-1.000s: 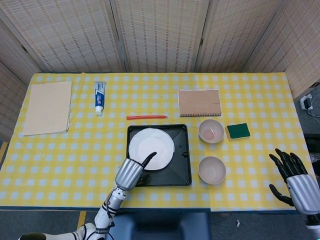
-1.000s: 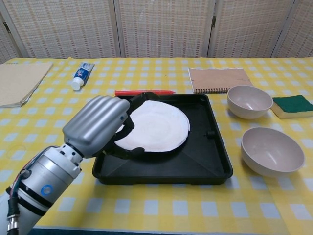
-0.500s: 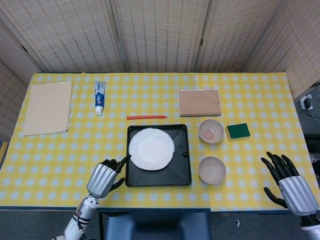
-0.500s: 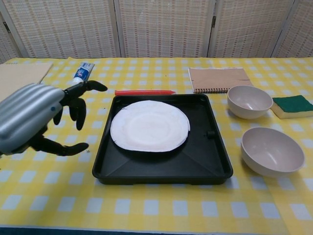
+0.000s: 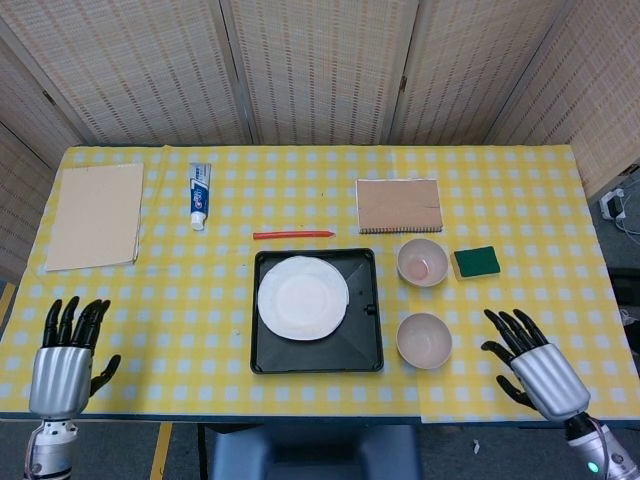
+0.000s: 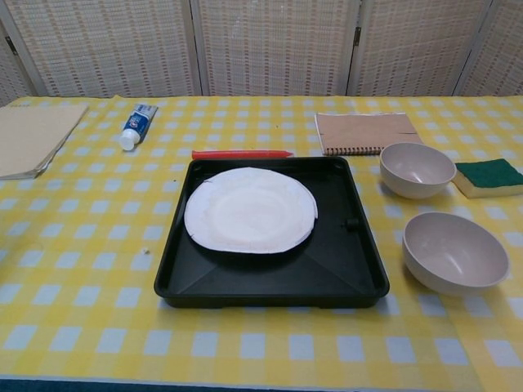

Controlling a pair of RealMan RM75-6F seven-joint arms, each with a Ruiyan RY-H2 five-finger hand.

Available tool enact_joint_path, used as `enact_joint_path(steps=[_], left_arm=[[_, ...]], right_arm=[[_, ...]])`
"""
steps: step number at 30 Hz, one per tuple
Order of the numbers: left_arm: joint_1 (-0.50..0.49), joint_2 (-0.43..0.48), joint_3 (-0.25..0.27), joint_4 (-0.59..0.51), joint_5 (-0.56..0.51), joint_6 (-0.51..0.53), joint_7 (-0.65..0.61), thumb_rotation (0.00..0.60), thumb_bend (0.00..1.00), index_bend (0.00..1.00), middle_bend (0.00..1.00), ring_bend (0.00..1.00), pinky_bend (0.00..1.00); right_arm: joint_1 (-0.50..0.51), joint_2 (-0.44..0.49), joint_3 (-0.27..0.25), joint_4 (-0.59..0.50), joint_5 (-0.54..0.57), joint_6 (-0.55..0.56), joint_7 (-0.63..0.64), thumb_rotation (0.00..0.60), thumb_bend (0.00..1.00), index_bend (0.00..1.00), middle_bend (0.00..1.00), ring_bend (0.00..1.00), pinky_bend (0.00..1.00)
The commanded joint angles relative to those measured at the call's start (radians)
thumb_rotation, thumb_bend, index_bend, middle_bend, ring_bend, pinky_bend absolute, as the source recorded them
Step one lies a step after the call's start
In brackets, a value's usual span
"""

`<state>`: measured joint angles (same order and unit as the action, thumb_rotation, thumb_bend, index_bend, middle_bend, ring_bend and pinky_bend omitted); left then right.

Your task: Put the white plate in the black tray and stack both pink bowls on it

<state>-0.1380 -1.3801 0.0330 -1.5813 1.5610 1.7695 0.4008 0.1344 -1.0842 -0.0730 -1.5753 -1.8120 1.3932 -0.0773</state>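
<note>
The white plate (image 5: 303, 297) (image 6: 250, 210) lies in the black tray (image 5: 362, 345) (image 6: 347, 269), toward its far left part. Two pink bowls stand on the cloth right of the tray: one (image 5: 423, 262) (image 6: 417, 170) farther back, one (image 5: 424, 340) (image 6: 454, 253) nearer. My left hand (image 5: 63, 361) hangs open at the table's front left edge, far from the tray. My right hand (image 5: 534, 371) is open at the front right, a little right of the near bowl, holding nothing. Neither hand shows in the chest view.
A green sponge (image 5: 476, 262) lies right of the far bowl. Behind the tray are a red pen (image 5: 293, 234) and a brown notebook (image 5: 400, 205). A toothpaste tube (image 5: 200, 195) and a beige book (image 5: 95, 215) lie at the back left.
My left hand has let go of the plate and drawn back left to the table's front corner, leaving the chest view. My right hand has moved left toward the near bowl.
</note>
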Motion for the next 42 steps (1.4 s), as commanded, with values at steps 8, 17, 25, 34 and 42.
enact_joint_path(steps=[8, 17, 25, 34, 42], left_arm=[[0.046, 0.058, -0.039, -0.029, -0.044, -0.016, -0.058, 0.600, 0.23, 0.16, 0.20, 0.08, 0.00], [0.049, 0.082, -0.055, -0.054, -0.070, -0.077, -0.071, 0.600, 0.23, 0.15, 0.20, 0.08, 0.00], [0.055, 0.082, -0.065, -0.051, -0.057, -0.089, -0.069, 0.600, 0.23, 0.05, 0.20, 0.08, 0.00], [0.056, 0.108, -0.053, -0.071, -0.049, -0.136, -0.069, 0.600, 0.24, 0.01, 0.14, 0.04, 0.00], [0.054, 0.126, -0.046, -0.084, -0.042, -0.173, -0.080, 0.600, 0.24, 0.00, 0.10, 0.01, 0.00]], right_arm=[[0.074, -0.133, 0.032, 0.059, 0.060, -0.130, -0.117, 0.600, 0.36, 0.49, 0.00, 0.00, 0.00], [0.118, -0.215, 0.019, 0.105, 0.074, -0.200, -0.145, 0.600, 0.36, 0.49, 0.00, 0.00, 0.00], [0.135, -0.276, 0.022, 0.161, 0.080, -0.199, -0.171, 0.600, 0.36, 0.49, 0.00, 0.00, 0.00], [0.152, -0.339, 0.023, 0.236, 0.066, -0.166, -0.156, 0.600, 0.38, 0.58, 0.00, 0.00, 0.00], [0.156, -0.349, 0.015, 0.259, 0.049, -0.123, -0.135, 0.600, 0.45, 0.68, 0.01, 0.00, 0.00]])
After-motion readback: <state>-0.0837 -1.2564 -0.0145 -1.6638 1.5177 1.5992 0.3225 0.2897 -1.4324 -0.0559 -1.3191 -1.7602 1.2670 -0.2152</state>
